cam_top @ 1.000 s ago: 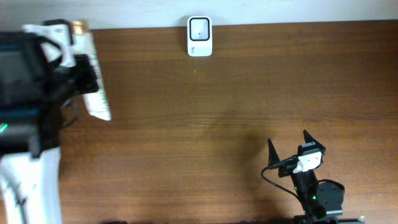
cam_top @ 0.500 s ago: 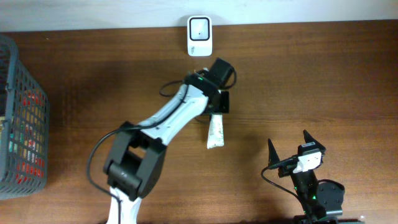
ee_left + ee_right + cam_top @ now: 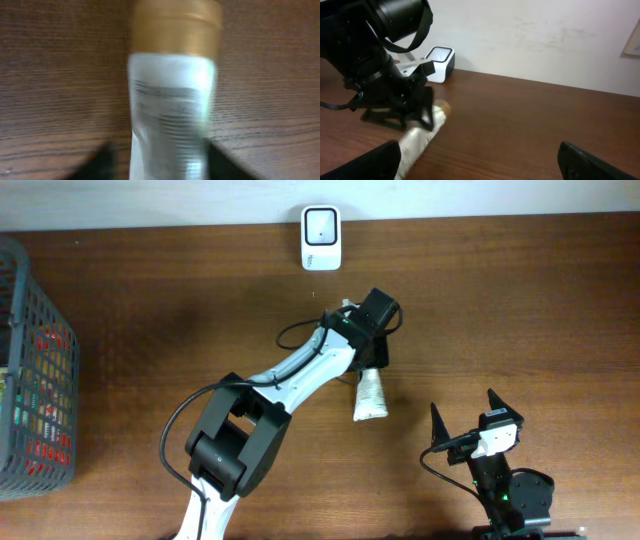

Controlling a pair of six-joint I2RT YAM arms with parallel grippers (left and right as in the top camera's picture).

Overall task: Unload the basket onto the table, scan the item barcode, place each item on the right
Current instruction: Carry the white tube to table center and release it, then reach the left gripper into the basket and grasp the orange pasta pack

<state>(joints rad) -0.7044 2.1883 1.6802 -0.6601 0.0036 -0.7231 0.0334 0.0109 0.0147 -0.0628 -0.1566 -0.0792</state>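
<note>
Since the earlier frame, the left gripper point(image 3: 375, 358) and the white tube point(image 3: 369, 398) have shifted right and slightly nearer across the table point(image 3: 520, 310). The tube now lies just near of the gripper, near-right of the barcode scanner point(image 3: 321, 237) and well apart from it. Its gold cap point(image 3: 442, 106) points toward the scanner. The left fingers point(image 3: 102, 162) flank the tube body (the wrist view is blurred), so I cannot tell whether they pinch it. The right gripper point(image 3: 465, 415) rests at the near right with jaws spread wide, holding nothing. A wire basket point(image 3: 30, 330) stands at the left edge.
</note>
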